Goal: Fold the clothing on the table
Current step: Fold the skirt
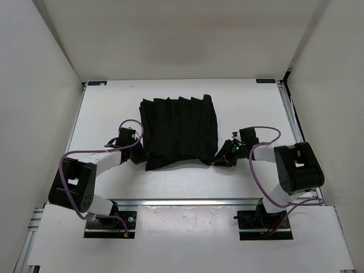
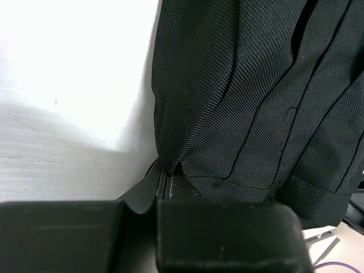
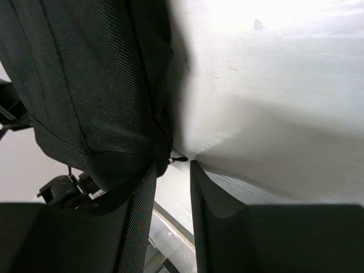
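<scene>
The clothing (image 1: 179,132) is a black pleated garment lying spread in the middle of the white table (image 1: 108,114). My left gripper (image 1: 140,154) is at its near-left corner. In the left wrist view the jaws (image 2: 162,177) are shut, with the garment's corner (image 2: 239,102) pinched in the seam between them. My right gripper (image 1: 222,159) is at the near-right corner. In the right wrist view it (image 3: 173,166) stands open; bare table (image 3: 273,85) shows in the gap. The fabric (image 3: 85,85) bunches over the left finger's outer side, its corner at that fingertip.
A metal rail (image 1: 187,201) runs along the table's near edge and another (image 1: 289,114) along the right side. White walls close in the left, right and back. Black marks (image 1: 96,83) sit at the far corners. Purple cables (image 1: 264,133) loop off both arms.
</scene>
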### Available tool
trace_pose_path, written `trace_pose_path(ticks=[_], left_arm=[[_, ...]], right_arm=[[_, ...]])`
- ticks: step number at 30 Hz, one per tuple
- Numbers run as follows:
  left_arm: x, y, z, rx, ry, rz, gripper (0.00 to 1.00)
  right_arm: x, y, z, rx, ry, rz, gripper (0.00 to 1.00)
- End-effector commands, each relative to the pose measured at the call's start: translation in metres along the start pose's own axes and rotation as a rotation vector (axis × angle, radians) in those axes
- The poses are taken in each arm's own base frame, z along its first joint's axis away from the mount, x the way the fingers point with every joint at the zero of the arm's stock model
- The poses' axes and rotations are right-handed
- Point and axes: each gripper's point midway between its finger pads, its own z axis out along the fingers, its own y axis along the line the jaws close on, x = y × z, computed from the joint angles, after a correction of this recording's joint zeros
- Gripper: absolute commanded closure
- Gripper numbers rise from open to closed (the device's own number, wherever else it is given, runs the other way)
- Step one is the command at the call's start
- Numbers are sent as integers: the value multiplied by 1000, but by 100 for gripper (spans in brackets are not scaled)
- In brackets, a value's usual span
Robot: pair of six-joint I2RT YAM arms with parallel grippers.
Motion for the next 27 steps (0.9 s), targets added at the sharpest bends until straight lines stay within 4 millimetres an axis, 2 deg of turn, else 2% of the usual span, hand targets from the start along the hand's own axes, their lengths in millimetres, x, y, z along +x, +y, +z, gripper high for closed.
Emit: trace_pose_path(ticks=[1, 7, 9, 12, 13, 14, 15, 18, 22, 23, 25, 26, 27], left_arm=[[-2, 3, -8, 5, -16, 3, 100], [-3, 4, -11, 2, -25, 2, 100], [-4, 6, -11, 0, -26, -3, 100], [-2, 5, -10, 0, -20, 9, 100], [-3, 5, -11, -3, -22, 10, 100], [0, 6, -10, -2, -15, 6, 100], [0, 8, -10, -4, -16, 2, 100], [0, 5, -11, 6, -14, 0, 100], [-3, 8, -13, -3, -27, 0, 100], [2, 8, -12, -3, -10, 13, 100], [0, 11, -13, -12, -19, 0, 100], [-3, 8, -13, -3, -27, 10, 100], [-5, 6, -14, 6, -29, 4, 100]], right_arm=[[-15, 13, -11, -32, -70, -30, 65], [-27, 22, -26, -5, -152, -58, 64], [-30, 21, -24, -6, -153, -58, 64], [-26, 20, -17, 2, -116, -53, 63], [-16, 8, -5, 55, -61, -52, 64], [-14, 9, 0, 68, -44, -75, 64], [-12, 1, 3, 98, -31, -66, 63], [-6, 1, 13, 78, -1, -71, 63], [-3, 11, 24, -29, 22, -85, 63], [0, 13, 27, -50, 35, -74, 66], [2, 11, 30, -36, 56, -70, 83], [-1, 6, 28, 2, 43, -81, 88], [-7, 8, 22, 5, 25, -99, 98]])
